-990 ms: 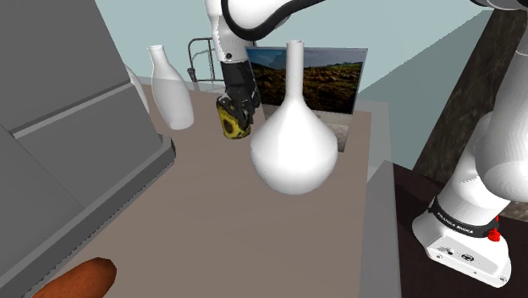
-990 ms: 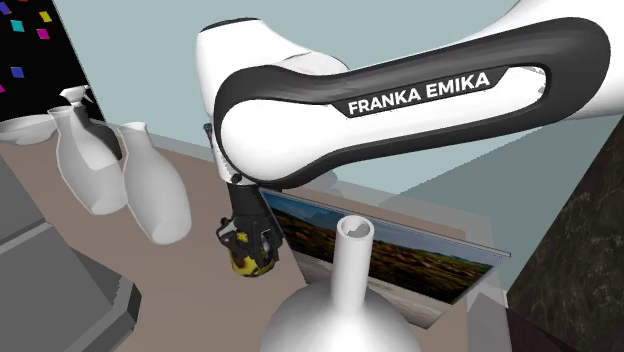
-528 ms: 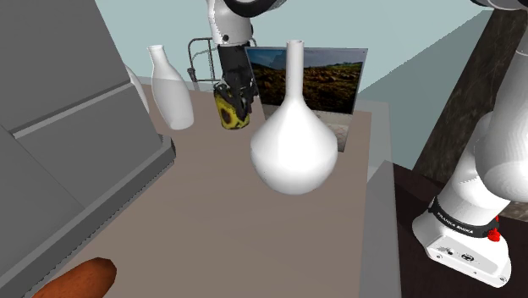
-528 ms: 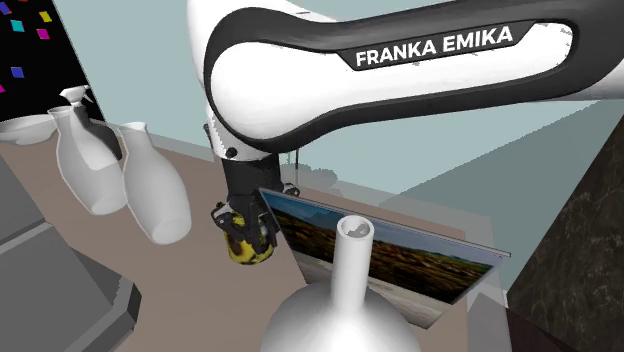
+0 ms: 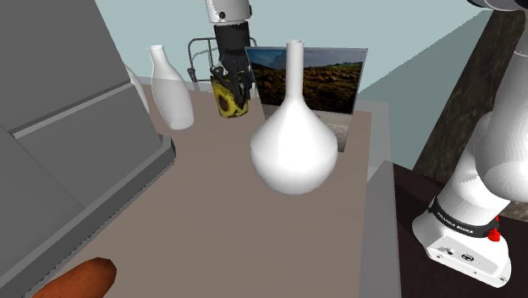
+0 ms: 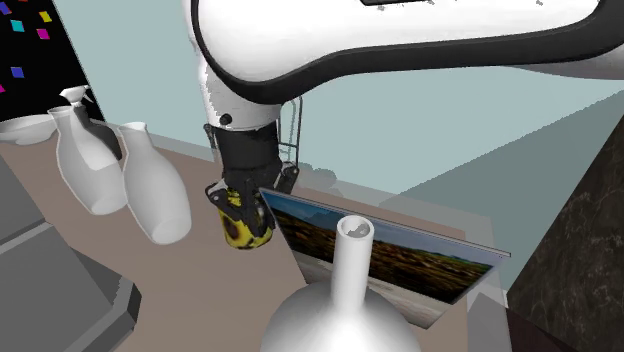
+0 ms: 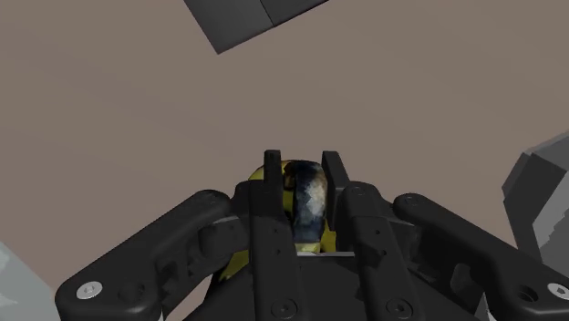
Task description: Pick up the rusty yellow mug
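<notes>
The rusty yellow mug (image 5: 228, 102) hangs in the air above the brown tabletop (image 5: 211, 195), clasped in my black gripper (image 5: 232, 85). In the second exterior view the mug (image 6: 243, 228) is tilted under the gripper (image 6: 243, 205), well off the table. From the wrist view, both fingers (image 7: 274, 187) close on the mug's rim (image 7: 306, 205), with the brown surface far below.
A large white round-bottomed vase (image 5: 294, 144) stands close to the mug. A framed landscape picture (image 5: 313, 80) leans behind it. A white bottle (image 5: 170, 89) stands at the shoulder view's left, beside a big grey appliance (image 5: 68, 135). A brown object (image 5: 80, 279) lies near the front edge.
The gripper has risen steadily with the mug in it, moving up and slightly towards the back of the table. The mug stays clasped throughout.
</notes>
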Available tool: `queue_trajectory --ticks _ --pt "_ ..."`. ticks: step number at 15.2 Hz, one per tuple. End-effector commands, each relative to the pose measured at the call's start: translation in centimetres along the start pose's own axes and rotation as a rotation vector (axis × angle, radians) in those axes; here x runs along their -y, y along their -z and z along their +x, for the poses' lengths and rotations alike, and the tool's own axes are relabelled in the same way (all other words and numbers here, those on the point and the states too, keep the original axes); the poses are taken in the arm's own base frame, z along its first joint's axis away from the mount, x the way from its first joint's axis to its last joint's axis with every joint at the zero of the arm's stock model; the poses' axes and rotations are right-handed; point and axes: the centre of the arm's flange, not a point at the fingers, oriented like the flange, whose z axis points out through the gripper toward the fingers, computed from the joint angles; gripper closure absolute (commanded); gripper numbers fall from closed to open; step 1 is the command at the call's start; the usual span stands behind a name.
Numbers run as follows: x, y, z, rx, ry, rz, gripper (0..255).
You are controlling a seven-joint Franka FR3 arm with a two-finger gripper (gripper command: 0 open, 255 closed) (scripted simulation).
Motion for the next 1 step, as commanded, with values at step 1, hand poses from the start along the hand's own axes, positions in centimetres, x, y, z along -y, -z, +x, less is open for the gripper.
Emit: queue_trajectory --ticks 1 --pt "0.0 0.36 -0.02 0.0 0.0 0.0 255"
